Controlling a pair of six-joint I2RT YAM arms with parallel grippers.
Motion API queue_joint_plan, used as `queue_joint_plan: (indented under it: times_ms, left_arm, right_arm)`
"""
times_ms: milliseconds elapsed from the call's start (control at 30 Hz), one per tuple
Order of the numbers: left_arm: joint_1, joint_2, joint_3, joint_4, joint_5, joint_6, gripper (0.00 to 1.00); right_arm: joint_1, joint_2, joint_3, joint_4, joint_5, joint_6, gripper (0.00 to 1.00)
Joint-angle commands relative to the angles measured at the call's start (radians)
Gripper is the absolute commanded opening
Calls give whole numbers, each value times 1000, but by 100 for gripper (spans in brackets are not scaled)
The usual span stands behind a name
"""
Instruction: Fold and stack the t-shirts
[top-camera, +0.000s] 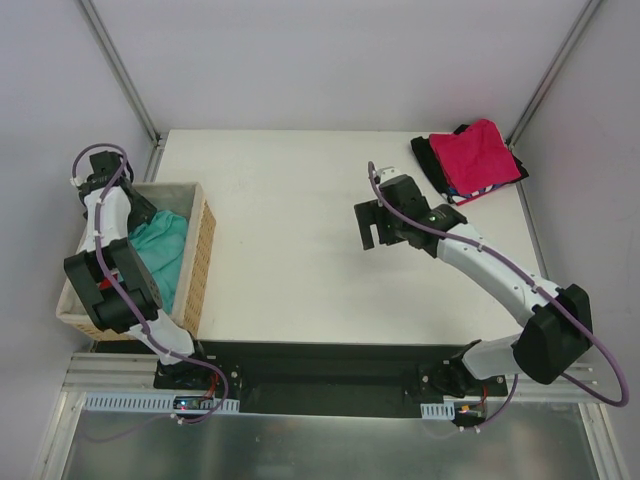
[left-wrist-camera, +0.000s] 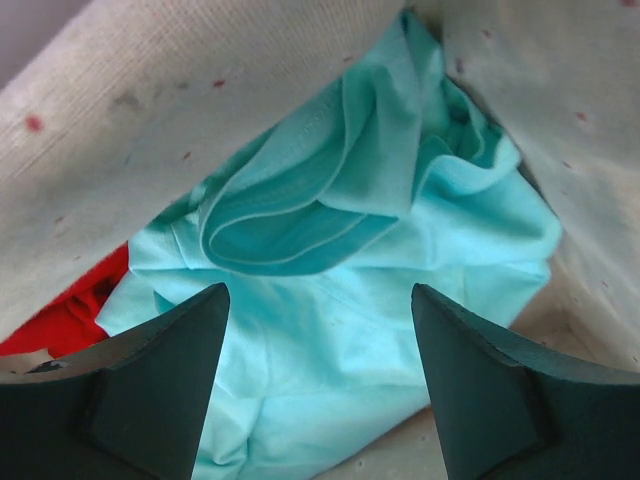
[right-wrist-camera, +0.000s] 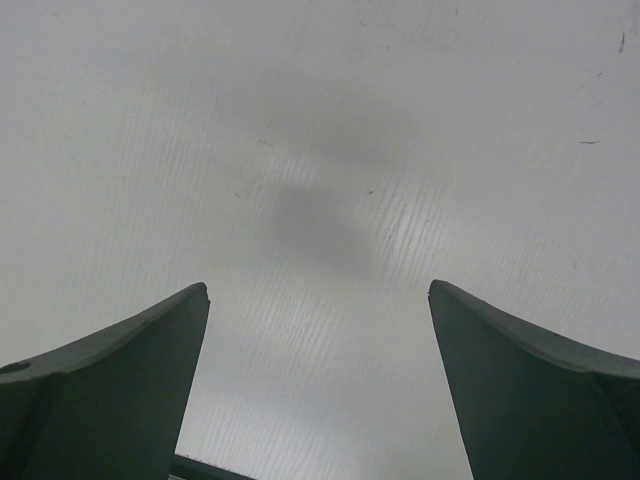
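Left pincer (left-wrist-camera: 318, 295) wide over teal t-shirt (left-wrist-camera: 330, 180) between close basket walls (left-wrist-camera: 150, 90); right pincer (right-wrist-camera: 318, 288) wide above table (right-wrist-camera: 320, 120) middle.

Nothing legible anywhere: no words, labels, brands or numbers on the teal shirt (left-wrist-camera: 350, 340), the basket (top-camera: 203, 255), the table (top-camera: 290, 260) or the shirt stack (top-camera: 480, 155).

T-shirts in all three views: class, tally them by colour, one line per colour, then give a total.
Teal-green t-shirt, in the basket: 1
Bright red t-shirt, beside it in the basket: 1
Magenta-pink t-shirt, uppermost at far right: 1
Black t-shirt, under the magenta-pink one: 1
Striped t-shirt, only an edge showing there: 1
Total: 5
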Motion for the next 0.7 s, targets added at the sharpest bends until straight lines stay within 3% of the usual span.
queue_joint_plan:
  times_ms: [0, 367, 400, 467, 533, 567, 600, 667]
  left_arm:
    - [9, 52, 13, 9, -61, -10, 74]
    - [3, 149, 23, 58, -48, -1, 74]
    - [4, 155, 20, 64, -48, 6, 70]
    - [3, 163, 23, 68, -54, 9, 49]
    - [3, 175, 26, 68, -59, 7, 26]
    - [3, 178, 24, 70, -61, 6, 8]
    - [-2, 181, 23, 72, -62, 4, 2]
    - [-8, 183, 18, 72, -70, 6, 0]
  right_arm:
    - [11, -53, -22, 15, 2, -11, 96]
    - [11, -106, -58, 15, 2, -12, 97]
    - [11, -107, -58, 14, 2, -14, 97]
    - [10, -112, -59, 17, -3, -15, 97]
    - [10, -115, -62, 20, -3, -14, 97]
    - [10, -119, -65, 22, -6, -14, 96]
    - [10, -121, -70, 22, -4, -12, 96]
    - [11, -121, -75, 25, -7, -12, 96]
